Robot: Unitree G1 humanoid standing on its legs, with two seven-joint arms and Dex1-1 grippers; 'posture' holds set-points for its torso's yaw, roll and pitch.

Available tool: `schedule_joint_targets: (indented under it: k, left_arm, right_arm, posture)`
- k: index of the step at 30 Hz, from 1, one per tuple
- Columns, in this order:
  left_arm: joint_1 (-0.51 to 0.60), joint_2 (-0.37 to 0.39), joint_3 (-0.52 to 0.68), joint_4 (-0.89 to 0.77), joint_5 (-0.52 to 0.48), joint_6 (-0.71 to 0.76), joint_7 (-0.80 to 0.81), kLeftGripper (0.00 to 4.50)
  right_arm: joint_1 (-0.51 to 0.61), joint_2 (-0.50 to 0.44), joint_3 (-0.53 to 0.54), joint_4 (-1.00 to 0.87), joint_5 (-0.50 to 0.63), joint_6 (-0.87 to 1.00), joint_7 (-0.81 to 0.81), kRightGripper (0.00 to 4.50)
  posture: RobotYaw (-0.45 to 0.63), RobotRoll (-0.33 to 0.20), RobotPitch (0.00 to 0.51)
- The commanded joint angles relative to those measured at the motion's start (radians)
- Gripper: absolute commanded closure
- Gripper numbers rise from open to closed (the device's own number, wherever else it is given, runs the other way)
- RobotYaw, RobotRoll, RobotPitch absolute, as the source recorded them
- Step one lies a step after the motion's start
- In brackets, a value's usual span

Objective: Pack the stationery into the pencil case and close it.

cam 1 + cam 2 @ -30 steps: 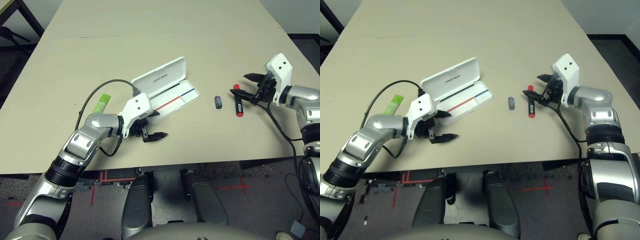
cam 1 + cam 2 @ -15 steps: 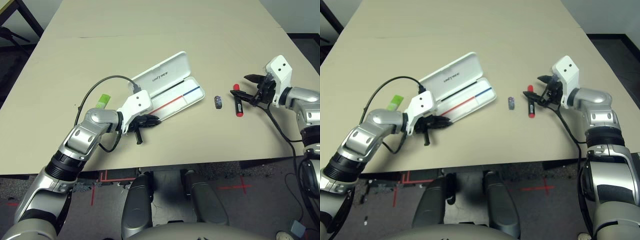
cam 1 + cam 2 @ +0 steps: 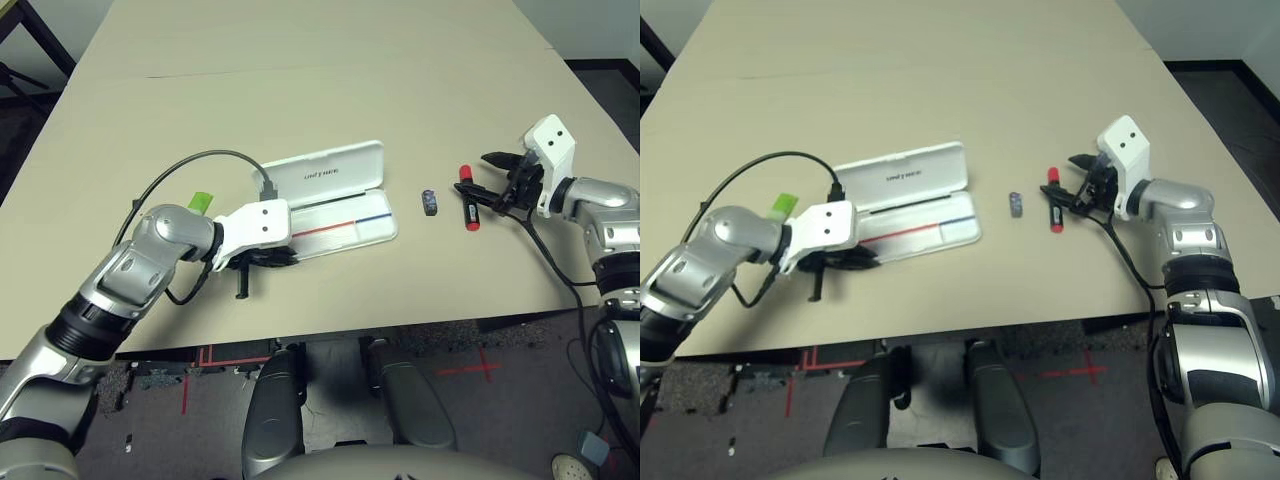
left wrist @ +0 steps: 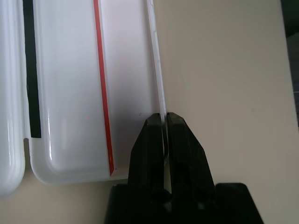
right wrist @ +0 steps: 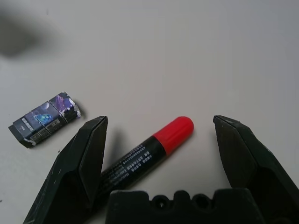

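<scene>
Pinching the pencil case (image 3: 335,205) front wall, left gripper (image 4: 164,125) is clenched on it; a tug could skid it. Right gripper (image 5: 161,140), spread wide, straddles marker (image 5: 148,152), probably w/o touching; lump (image 3: 429,202) sits between marker & case, green stick (image 3: 201,202) beyond case's other end.

L fingers (image 3: 268,258) at open pencil case (image 3: 335,190) rim; marker (image 3: 467,197) by R fingers (image 3: 490,190)

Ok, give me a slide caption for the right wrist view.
Open right gripper poised around the red-capped black marker on the beige table, small dark eraser lying nearby.
</scene>
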Motion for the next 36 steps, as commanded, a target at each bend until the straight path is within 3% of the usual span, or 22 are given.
schedule_joint_targets:
  k: [1, 28, 31, 36]
  left_arm:
    - [0.031, 0.021, -0.013, -0.03, 0.007, 0.005, -0.038, 4.48]
    - [0.14, 0.019, 0.05, -0.141, -0.001, 0.124, 0.035, 4.48]
    - [0.145, 0.013, 0.067, -0.157, -0.017, 0.126, 0.042, 3.61]
    - [0.151, 0.019, 0.109, -0.181, -0.046, 0.117, 0.041, 1.75]
  right_arm:
    - [-0.005, 0.004, 0.012, 0.028, -0.015, -0.015, 0.003, 0.0]
    - [-0.053, 0.029, 0.02, 0.105, -0.053, -0.057, 0.02, 0.0]
    - [-0.06, 0.027, 0.018, 0.111, -0.05, -0.06, 0.026, 0.0]
    - [-0.067, 0.019, 0.007, 0.098, -0.036, -0.05, 0.048, 0.0]
  posture:
    - [0.03, 0.0, 0.243]
    - [0.06, 0.0, 0.238]
    - [0.06, 0.0, 0.235]
    - [0.05, 0.0, 0.231]
